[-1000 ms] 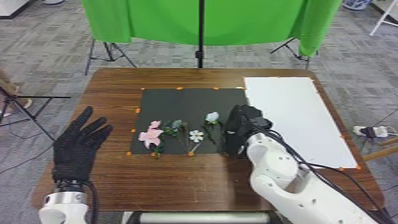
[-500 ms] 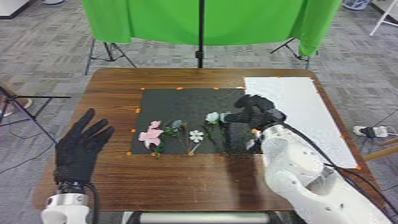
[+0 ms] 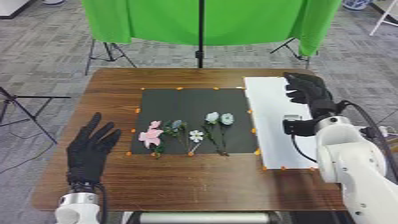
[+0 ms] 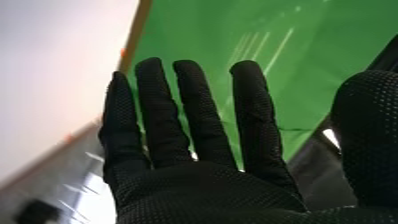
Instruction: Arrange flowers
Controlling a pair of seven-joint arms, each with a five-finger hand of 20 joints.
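Observation:
My right hand [image 3: 309, 92] is open over the far right part of the white board, holding nothing; in the right wrist view the same hand [image 4: 209, 187] has its fingers straight and apart. On the black mat [image 3: 182, 105] the flowers lie side by side: a pink flower [image 3: 151, 135] at the left, a bluish-grey flower [image 3: 177, 124], a small white flower [image 3: 196, 134], a white rose [image 3: 212, 117] and a pale blue-white flower [image 3: 226, 119] at the right, stems toward me. My left hand [image 3: 90, 149] is open over the table, left of the mat.
The white board [image 3: 271, 107] lies to the right of the mat on the brown table [image 3: 191, 182], with orange tape bits along the edges. Past the far table edge hangs a green cloth [image 3: 160, 20] on a black stand [image 3: 200, 52].
My right hand has moved from the mat's right side to the far right over the white board, and the pale blue-white flower has come into view. The left hand has shifted slightly right.

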